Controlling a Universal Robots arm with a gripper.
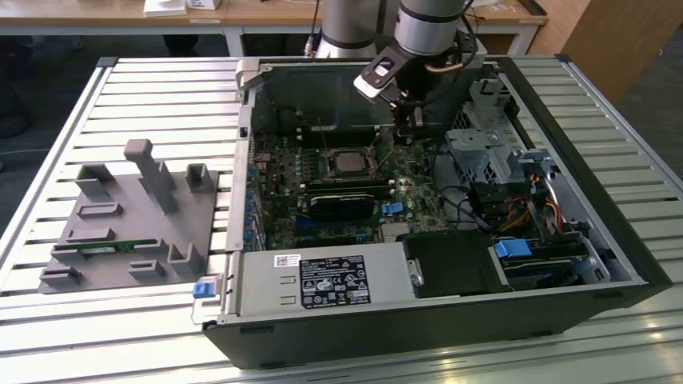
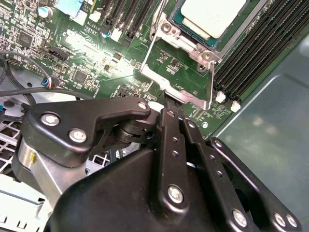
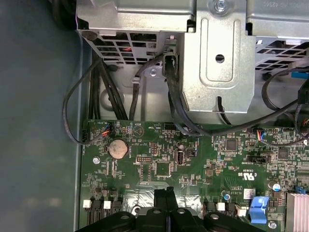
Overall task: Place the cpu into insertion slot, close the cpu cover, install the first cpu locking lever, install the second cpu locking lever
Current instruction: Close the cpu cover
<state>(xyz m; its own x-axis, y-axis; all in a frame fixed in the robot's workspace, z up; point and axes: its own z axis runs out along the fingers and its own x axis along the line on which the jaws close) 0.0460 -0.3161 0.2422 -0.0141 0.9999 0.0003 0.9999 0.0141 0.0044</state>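
Observation:
The cpu (image 2: 212, 14) lies silver side up in the insertion slot (image 2: 179, 22), which sits on the green board inside the open computer case (image 1: 348, 162). The cpu cover (image 2: 148, 59), a thin silver frame, is swung open away from the slot, and the board shows through its window. My gripper (image 2: 167, 100) has its black fingers pressed together at the middle of the cover's free edge. The fingers also look closed in the first wrist view (image 3: 166, 193). In the exterior view the gripper (image 1: 404, 134) hangs just to the right of the slot. I can make out the locking levers.
Long black memory slots (image 2: 256, 53) run beside the slot. A metal drive cage (image 1: 485, 152) with black cables (image 3: 174, 111) stands to the right of the gripper. The power supply box (image 1: 320, 282) fills the case's near corner. A grey fixture block (image 1: 133, 216) sits on the slatted table.

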